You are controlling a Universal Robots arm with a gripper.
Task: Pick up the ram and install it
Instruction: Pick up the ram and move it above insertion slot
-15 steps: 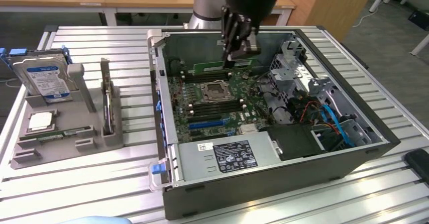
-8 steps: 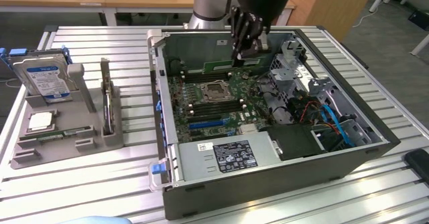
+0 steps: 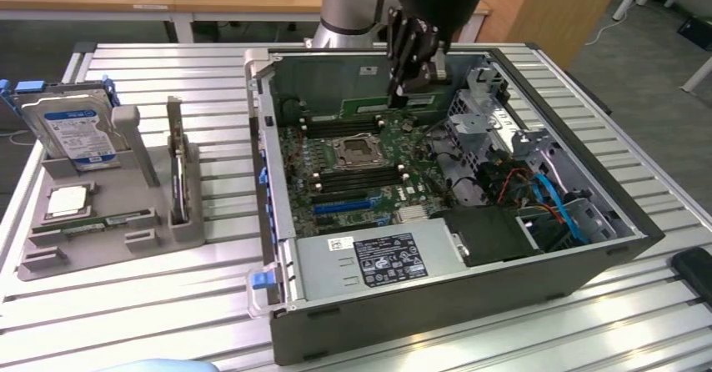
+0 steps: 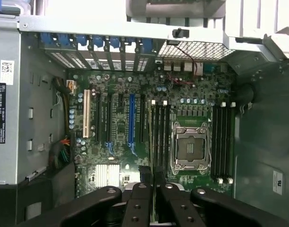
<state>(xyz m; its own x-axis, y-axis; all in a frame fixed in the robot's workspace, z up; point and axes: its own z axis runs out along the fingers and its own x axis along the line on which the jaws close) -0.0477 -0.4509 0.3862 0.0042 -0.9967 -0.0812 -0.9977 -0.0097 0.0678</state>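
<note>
My gripper [image 3: 408,91] hangs over the open computer case [image 3: 623,222], above the far end of the motherboard [image 3: 356,172]. It is shut on the ram [image 3: 373,103], a thin green stick held level below the fingertips. In the wrist view the ram [image 4: 151,151] shows edge-on between the dark fingers [image 4: 143,182], lined up along the black memory slots [image 4: 159,132] beside the empty processor socket [image 4: 189,149]. It is above the board; I cannot tell whether it touches a slot.
A grey holder [image 3: 133,238] on the exterior view's left carries a hard drive [image 3: 78,130], a square silver processor [image 3: 67,201] and another green stick [image 3: 106,222]. The case holds a power supply [image 3: 378,259], drive cage [image 3: 484,113] and cables [image 3: 556,205]. A slatted metal table [image 3: 167,305] lies around.
</note>
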